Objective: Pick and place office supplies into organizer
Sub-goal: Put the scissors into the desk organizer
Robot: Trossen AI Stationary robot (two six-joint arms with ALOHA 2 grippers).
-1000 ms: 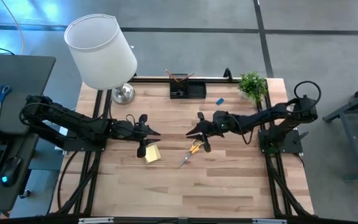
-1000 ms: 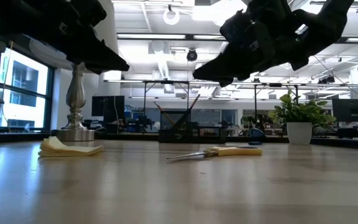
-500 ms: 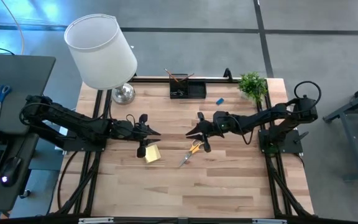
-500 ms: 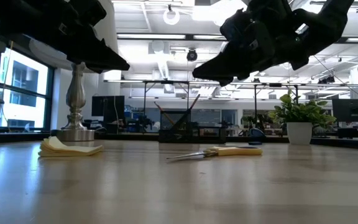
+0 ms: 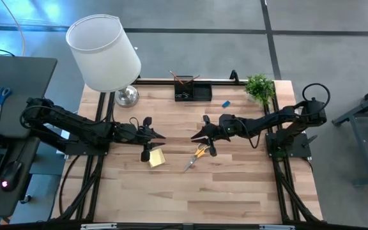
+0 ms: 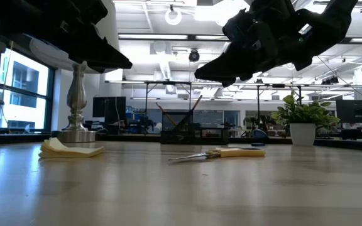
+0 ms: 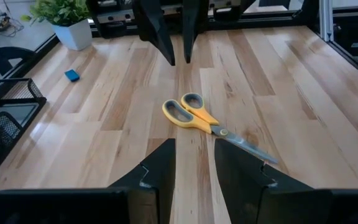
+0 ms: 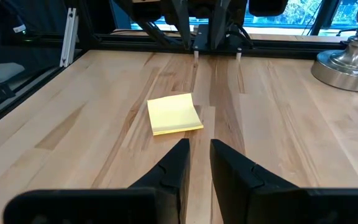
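Hovering: right gripper (image 5: 204,135) above orange-handled steel scissors (image 5: 198,153), fingers slightly apart, empty.
Left gripper (image 5: 152,140): near yellow sticky-note pad (image 5: 156,158), fingers slightly apart.
Next: descend, grasp scissors.

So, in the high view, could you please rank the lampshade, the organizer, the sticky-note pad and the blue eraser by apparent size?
1. Lampshade, though it sits nearer the camera.
2. Organizer.
3. Sticky-note pad.
4. Blue eraser.

An open-plan office (glass partitions, ceiling lights (image 6: 173,17), desk monitors (image 6: 356,112)).
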